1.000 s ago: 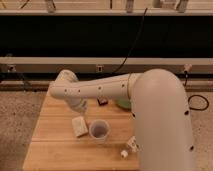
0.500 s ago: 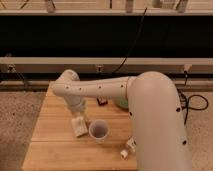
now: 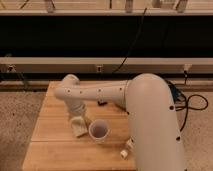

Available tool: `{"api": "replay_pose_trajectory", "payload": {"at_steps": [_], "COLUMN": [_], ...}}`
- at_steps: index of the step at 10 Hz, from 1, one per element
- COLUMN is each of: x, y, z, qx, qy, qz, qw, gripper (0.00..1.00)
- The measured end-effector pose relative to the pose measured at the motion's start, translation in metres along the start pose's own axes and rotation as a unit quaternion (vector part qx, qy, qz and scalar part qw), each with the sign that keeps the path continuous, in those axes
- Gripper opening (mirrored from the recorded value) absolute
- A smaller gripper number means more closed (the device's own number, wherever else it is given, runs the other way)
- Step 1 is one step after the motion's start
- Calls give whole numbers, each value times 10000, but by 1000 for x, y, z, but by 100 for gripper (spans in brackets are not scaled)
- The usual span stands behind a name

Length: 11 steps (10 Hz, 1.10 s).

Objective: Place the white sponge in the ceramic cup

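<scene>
The white sponge [image 3: 78,128] lies on the wooden table [image 3: 47,131], just left of the ceramic cup [image 3: 98,131]. The cup stands upright and its greyish-purple inside is empty. My white arm reaches from the right across the table and bends down at the left. My gripper [image 3: 77,118] is at the arm's end, right on top of the sponge and covering its upper part. The sponge rests on the table, apart from the cup.
A small white capped bottle [image 3: 124,152] lies near the table's front edge, beside my arm. My arm's wide body [image 3: 155,125] covers the table's right side. A dark wall with a rail and cables runs behind the table.
My arm has swung lower and my gripper has come down onto the sponge. The sponge and the cup have stayed in place.
</scene>
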Motion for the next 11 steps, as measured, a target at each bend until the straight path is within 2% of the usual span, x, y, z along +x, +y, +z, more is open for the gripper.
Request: {"api": "replay_pose_trajectory", "payload": {"at_steps": [4, 6, 7, 11], "x": [-1, -2, -2, -3], "y": [-8, -12, -13, -14], "z": [17, 23, 25, 27], "qx": [5, -27, -41, -90], "qy": [-119, -151, -162, -172], "qz": [-168, -255, -277, -329], "qw": [9998, 9996, 9995, 9993], "gripper": [78, 58, 50, 8]}}
